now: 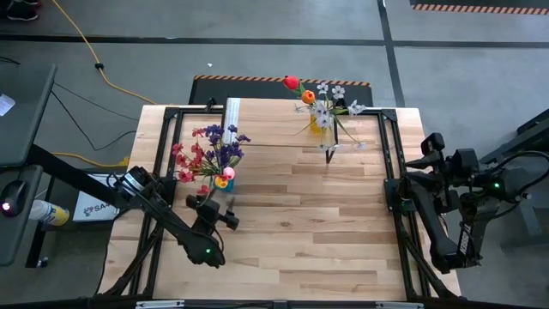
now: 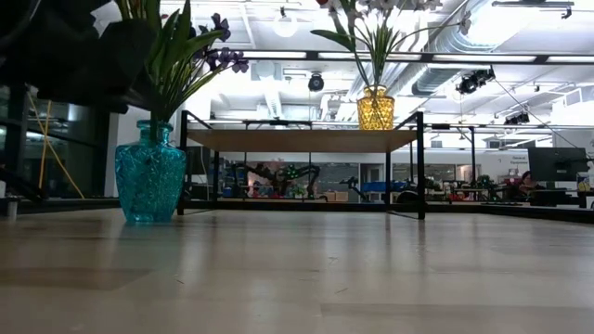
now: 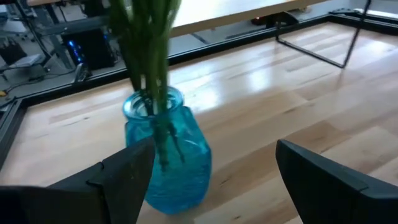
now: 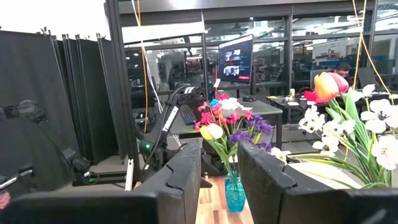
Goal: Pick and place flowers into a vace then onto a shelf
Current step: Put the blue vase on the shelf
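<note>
Left gripper (image 1: 219, 213), lower left of the high view, fingers spread wide, empty, just beside the blue vase (image 1: 223, 183) holding the flowers (image 1: 208, 153). Shelf (image 1: 283, 124) at upper centre carries a yellow vase (image 1: 319, 123). Right gripper (image 1: 415, 176), far right, fingers narrowly parted, empty.

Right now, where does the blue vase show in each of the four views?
High view: blue vase at left, hidden under its flowers, by the left end effector.
Low view: far left.
Left wrist view: centre-left, between open fingers.
Right wrist view: low centre.
Shared landmark: the shelf.
</note>
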Controlling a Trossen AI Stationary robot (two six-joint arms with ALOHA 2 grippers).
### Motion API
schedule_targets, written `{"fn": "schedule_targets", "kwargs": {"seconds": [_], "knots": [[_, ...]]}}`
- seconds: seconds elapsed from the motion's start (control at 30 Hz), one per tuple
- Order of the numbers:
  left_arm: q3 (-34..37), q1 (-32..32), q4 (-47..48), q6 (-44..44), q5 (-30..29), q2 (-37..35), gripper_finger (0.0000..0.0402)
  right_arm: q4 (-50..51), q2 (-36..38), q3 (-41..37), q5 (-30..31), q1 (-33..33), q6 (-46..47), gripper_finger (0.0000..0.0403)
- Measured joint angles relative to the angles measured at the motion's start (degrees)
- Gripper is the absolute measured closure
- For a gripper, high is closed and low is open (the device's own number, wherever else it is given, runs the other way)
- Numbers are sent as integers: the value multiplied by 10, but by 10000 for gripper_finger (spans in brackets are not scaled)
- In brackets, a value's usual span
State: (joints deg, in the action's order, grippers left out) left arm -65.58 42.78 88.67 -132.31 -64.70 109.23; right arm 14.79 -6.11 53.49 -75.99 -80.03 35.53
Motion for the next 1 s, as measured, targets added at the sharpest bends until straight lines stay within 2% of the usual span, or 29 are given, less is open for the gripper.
{"fn": "schedule_targets", "kwargs": {"seconds": [0.17, 0.43, 0.87, 1.0], "knots": [[32, -1, 0, -42, 1, 0, 34, 0, 0, 0, 0, 0, 0, 304], [49, -5, -3, -57, -6, 0, 34, 0, 0, 0, 18, 0, -4, 304], [52, -79, -6, -46, -27, -1, 34, 2, -10, 0, 11, 0, -10, 304], [66, -93, -36, -44, -39, -1, 34, 2, -10, 0, 10, 0, -10, 304]]}}
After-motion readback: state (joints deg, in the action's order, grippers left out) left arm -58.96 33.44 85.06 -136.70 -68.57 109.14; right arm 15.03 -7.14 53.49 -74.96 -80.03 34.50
